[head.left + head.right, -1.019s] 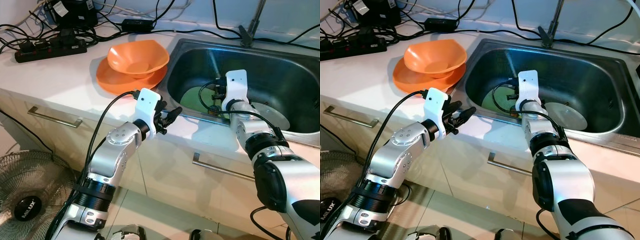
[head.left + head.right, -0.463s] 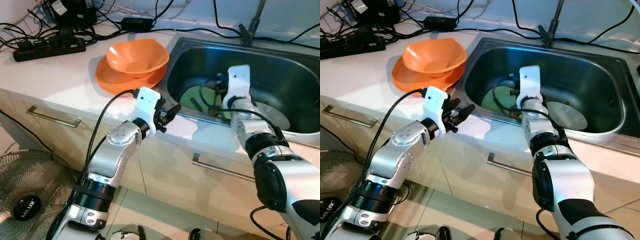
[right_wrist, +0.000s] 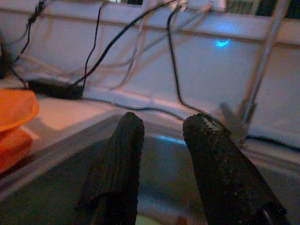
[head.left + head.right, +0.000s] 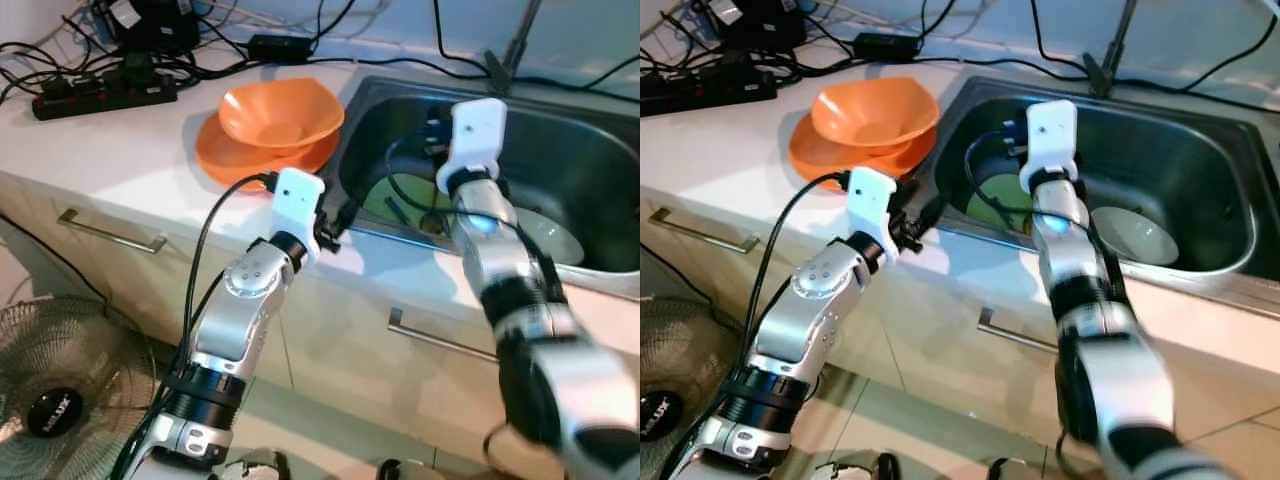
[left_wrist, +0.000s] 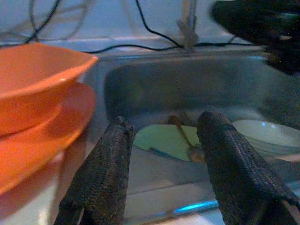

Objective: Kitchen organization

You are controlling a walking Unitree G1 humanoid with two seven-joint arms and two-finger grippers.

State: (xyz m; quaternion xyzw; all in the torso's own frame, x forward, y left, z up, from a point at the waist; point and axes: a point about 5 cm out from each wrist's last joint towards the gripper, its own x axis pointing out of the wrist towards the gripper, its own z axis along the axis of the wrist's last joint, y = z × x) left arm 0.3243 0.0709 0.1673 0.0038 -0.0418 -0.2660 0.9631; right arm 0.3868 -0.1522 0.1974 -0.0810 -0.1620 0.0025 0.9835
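**Right arm lifted out of the sink**

Since a second ago my right gripper [image 3: 161,164] has risen from down by the green plate to the upper middle of the head view, above the basin, and its wrist camera looks across at the back wall and its cables. Its two fingers are spread, with nothing between them.

My left gripper [image 5: 164,164] has crept a little toward the sink's [image 4: 590,160] near left corner, over the white counter [image 4: 120,150]. Its fingers are also apart and empty (the wrist view looks between them straight into the basin).

In the sink, the green plate [image 4: 400,200] lies at the lower left of the basin with a spoon [image 5: 185,140] resting on it. A white bowl [image 4: 1135,235] sits just right of it, partly behind my right forearm in the left eye view.

On the counter left of the sink, upper centre of the frame, an orange bowl [image 4: 280,110] stands on an orange plate [image 4: 230,165]. A black power strip [image 4: 100,95] and tangled cables lie at the upper left. A floor fan [image 4: 50,400] shows at the lower left.
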